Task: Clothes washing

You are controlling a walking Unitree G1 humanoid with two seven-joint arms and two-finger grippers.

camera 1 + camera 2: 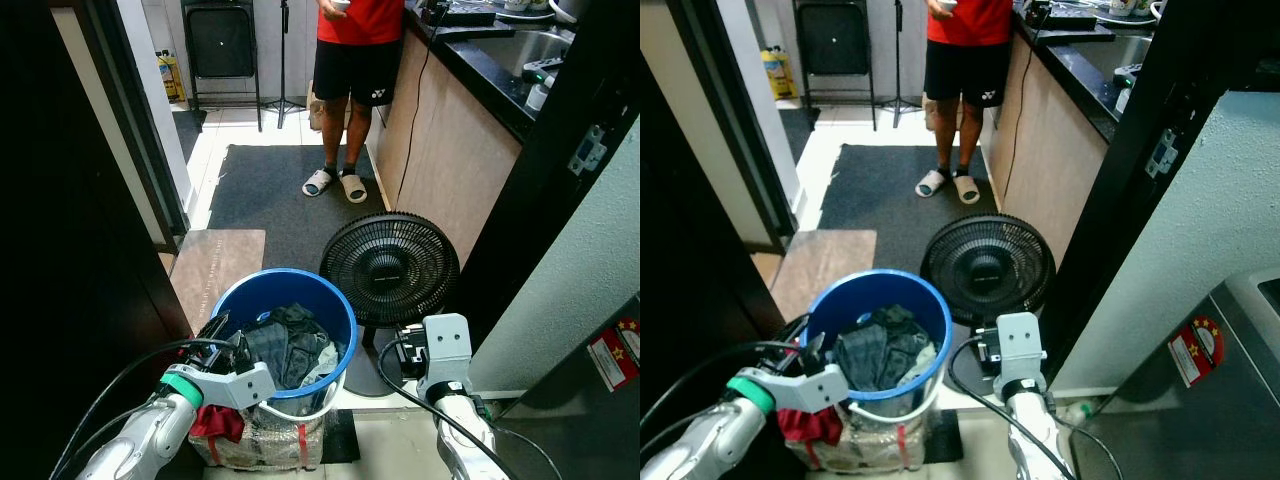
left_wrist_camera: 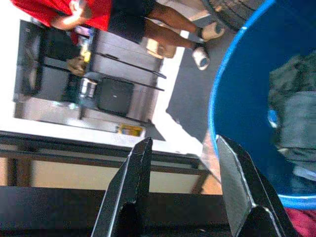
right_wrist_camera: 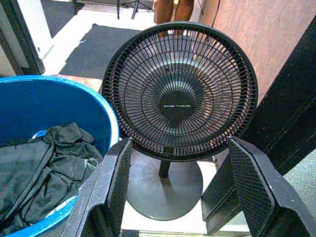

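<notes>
A blue bucket [image 1: 300, 290] stands on the floor just ahead of me, holding dark crumpled clothes [image 1: 285, 345]. My left gripper [image 1: 228, 342] hovers at the bucket's left rim, open with nothing between its fingers [image 2: 136, 173]. In the left wrist view the bucket's blue wall [image 2: 237, 98] lies just beyond the fingertips. My right gripper [image 3: 180, 142] is to the right of the bucket, low in front of the fan, and is open and empty. The clothes [image 3: 44, 168] also show in the right wrist view.
A black floor fan [image 1: 390, 270] stands right of the bucket. A red cloth [image 1: 215, 420] and a wrapped bundle [image 1: 265, 438] sit at the bucket's base. A person [image 1: 350, 60] stands on a dark mat [image 1: 270, 190] beside the counter [image 1: 450, 150]. An appliance with a red sticker [image 1: 612, 355] is at right.
</notes>
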